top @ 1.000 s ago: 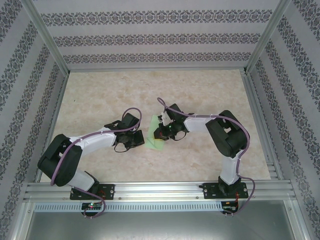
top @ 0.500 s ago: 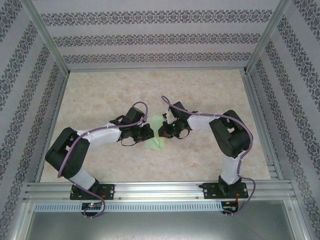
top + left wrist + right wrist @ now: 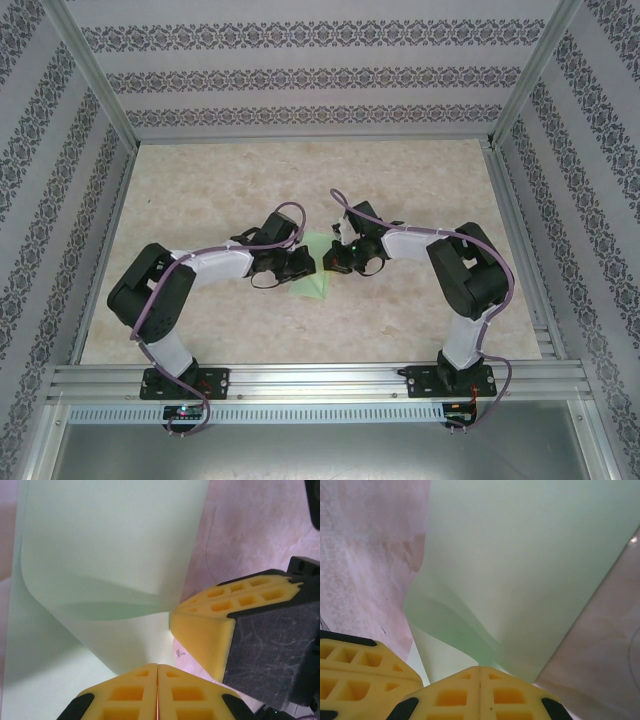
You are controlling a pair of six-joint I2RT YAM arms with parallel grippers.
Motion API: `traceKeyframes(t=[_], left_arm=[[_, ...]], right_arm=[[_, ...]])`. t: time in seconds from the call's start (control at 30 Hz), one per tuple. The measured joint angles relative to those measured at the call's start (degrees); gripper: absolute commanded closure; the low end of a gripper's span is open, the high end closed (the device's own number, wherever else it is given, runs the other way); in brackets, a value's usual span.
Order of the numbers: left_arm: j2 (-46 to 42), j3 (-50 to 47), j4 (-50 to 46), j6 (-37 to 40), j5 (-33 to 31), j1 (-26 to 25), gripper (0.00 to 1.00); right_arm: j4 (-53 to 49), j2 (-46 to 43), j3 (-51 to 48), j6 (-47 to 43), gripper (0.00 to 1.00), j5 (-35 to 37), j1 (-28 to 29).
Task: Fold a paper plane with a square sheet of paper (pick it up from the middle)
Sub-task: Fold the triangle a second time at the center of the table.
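The square sheet of paper is pale mint green and lies mid-table between the two arms, bent over itself in a soft rounded loop. My left gripper has its yellow jaws pressed together, and the paper's layers run down into their tip. My right gripper is likewise shut where the paper's layers converge. The two grippers meet almost tip to tip. The right gripper's yellow fingers sit just right of the left jaws, and the left fingers show at lower left in the right wrist view.
The marbled beige table is enclosed by patterned walls and aluminium posts. A metal rail carrying both arm bases runs along the near edge. Both arms reach inward, elbows out toward the sides.
The left gripper has swung right and slightly farther in, closing on the right gripper. The right gripper has shifted a little right. The paper has stayed smoothly folded over between them.
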Motion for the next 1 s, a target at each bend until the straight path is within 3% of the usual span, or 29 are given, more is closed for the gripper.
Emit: traceKeyframes(t=[1.0], left_arm=[[4.11,1.97,0.07,1.44,1.49,0.00,0.91]], right_arm=[[-0.94,0.00,-0.17,-0.24,0.96,2.64,-1.14]])
